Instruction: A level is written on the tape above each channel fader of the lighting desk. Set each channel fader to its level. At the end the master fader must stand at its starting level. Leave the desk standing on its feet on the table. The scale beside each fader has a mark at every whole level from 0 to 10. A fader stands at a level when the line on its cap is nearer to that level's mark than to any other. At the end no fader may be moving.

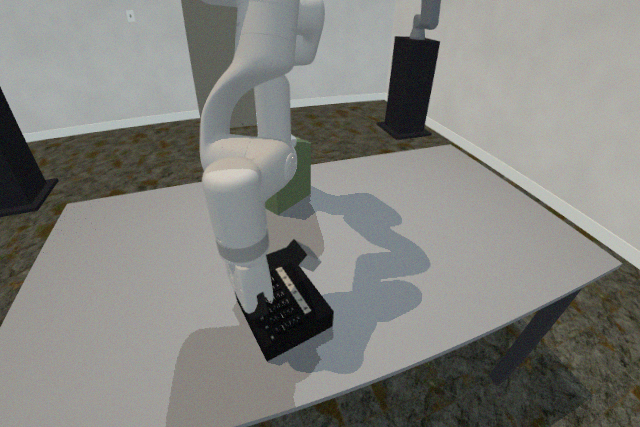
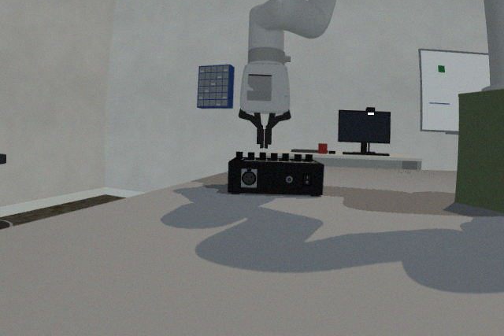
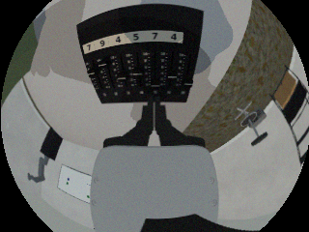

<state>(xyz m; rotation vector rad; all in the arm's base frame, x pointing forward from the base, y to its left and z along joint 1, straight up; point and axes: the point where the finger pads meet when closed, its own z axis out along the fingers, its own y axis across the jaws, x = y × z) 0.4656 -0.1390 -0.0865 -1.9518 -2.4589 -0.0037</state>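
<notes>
The black lighting desk (image 1: 305,328) (image 2: 276,179) (image 3: 142,18) stands on its feet on the grey table (image 1: 465,236) (image 2: 122,275). A white tape strip (image 3: 131,39) (image 1: 293,290) on it reads 7 9 4 5 7 4 above the fader slots. A row of black fader caps (image 2: 273,156) sticks up from the top. My gripper (image 1: 262,301) (image 2: 263,145) (image 3: 154,103) is shut and empty. It points straight down, just above the caps, with a small gap. In the wrist view its tips lie at the near end of the slots, roughly in line with the second 7.
The arm's green base block (image 1: 292,189) (image 2: 480,149) stands on the table behind the desk. The desk sits near the table's front edge (image 1: 413,365). Another arm on a black pedestal (image 1: 410,81) stands on the floor beyond the table.
</notes>
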